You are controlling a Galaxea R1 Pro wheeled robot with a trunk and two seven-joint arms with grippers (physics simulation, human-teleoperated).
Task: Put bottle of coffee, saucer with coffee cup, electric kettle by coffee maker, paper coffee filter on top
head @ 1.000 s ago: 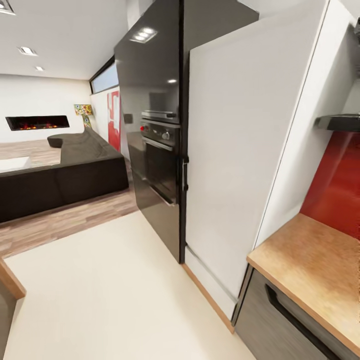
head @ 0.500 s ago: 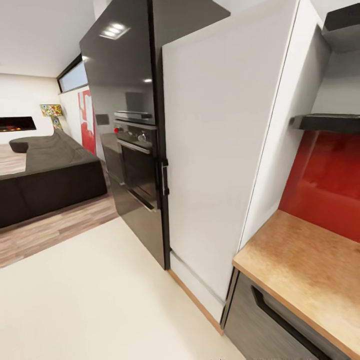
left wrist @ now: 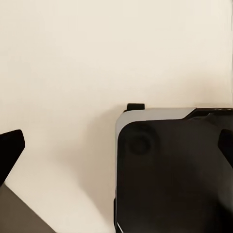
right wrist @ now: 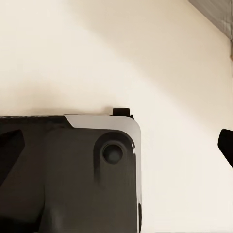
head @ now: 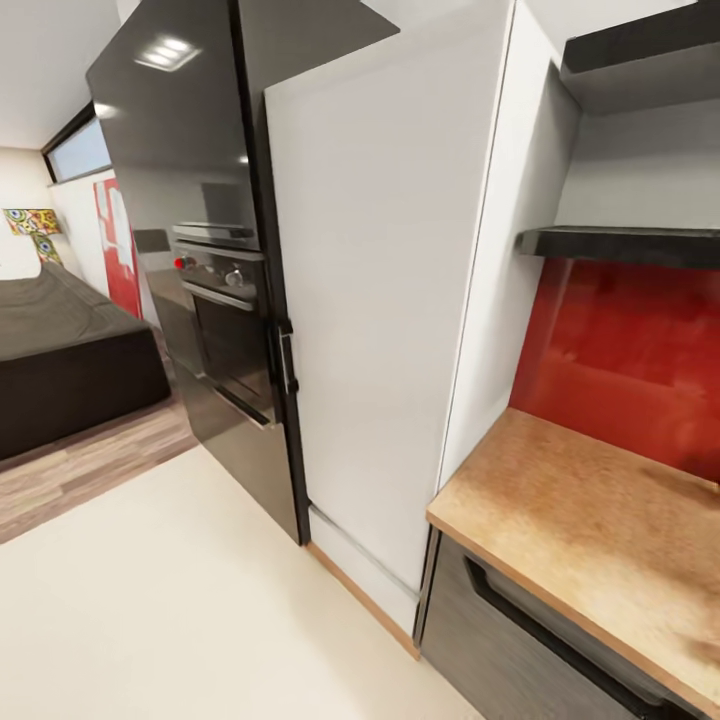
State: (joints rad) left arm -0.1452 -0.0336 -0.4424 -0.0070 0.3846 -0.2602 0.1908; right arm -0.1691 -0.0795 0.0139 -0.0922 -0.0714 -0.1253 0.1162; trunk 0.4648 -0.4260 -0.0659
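We face the near end of the kitchen countertop (head: 590, 520) — bare here, beside a tall white cabinet (head: 390, 300) and built-in oven (head: 225, 330). Both wrist views look down at the cream floor (left wrist: 97, 63), fingertips wide apart, holding nothing. We judge the bottle small, rigid, perhaps slippery — best gripped mid-body.

The surface (head: 590, 520) at the right looks like speckled, matt wood over a brushed grey drawer front (head: 490, 650). Behind it the red wall panel (head: 630, 360) is glossy. The tall black oven cabinet (head: 190, 170) shines like a mirror; the white cabinet (head: 380, 330) beside it is smooth and matt. The cream floor (head: 170, 610) is plain, meeting wood planks (head: 70, 480). The dark sofa (head: 60, 350) looks like cloth.
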